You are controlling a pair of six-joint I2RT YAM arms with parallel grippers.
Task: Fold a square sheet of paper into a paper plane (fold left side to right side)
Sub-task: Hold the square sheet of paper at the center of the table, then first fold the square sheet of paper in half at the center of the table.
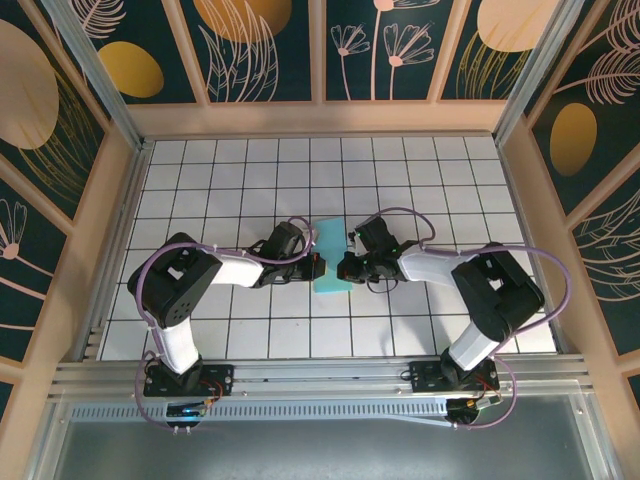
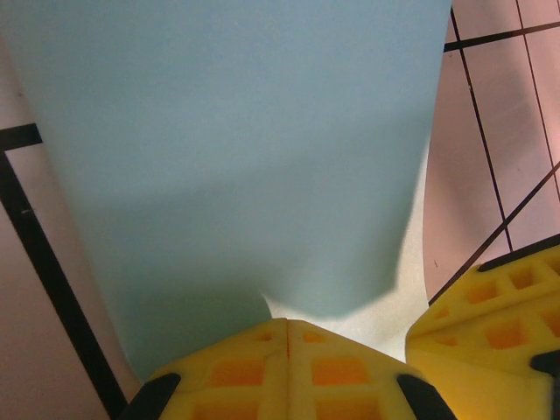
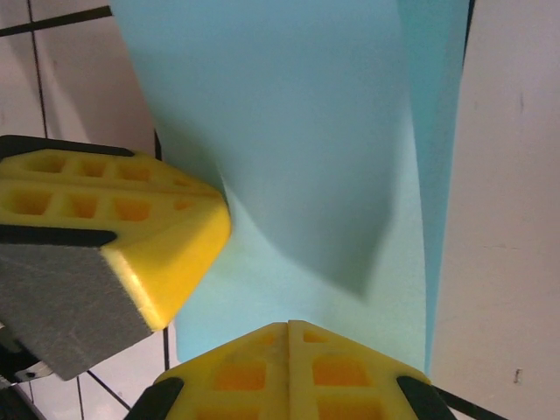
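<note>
Since the fold has to travel from left to right, what matters is that the square sheet of paper (image 1: 329, 240) lies as a narrow strip about the middle of the table (image 1: 230, 170), its long axis running from the near edge toward the far edge, with the left gripper (image 1: 318, 266) at its left long edge and the right gripper (image 1: 346, 268) just across at its right; the left arm therefore looks the better placed to carry the flap over. Seen from the left wrist, the yellow ribbed fingers (image 2: 236, 367) are pressed together with their tips on top of the sheet, so I judge them pressing on it; seen from the right wrist, that arm's fingers (image 3: 341, 367) are likewise closed, over the flat sheet, though whether they pinch paper cannot be told. It is thin, matte turquoise stock, unmarked, a dark shadow lying across it and the lit part looking paler; the tabletop is smooth white tile with dark grid lines.
</note>
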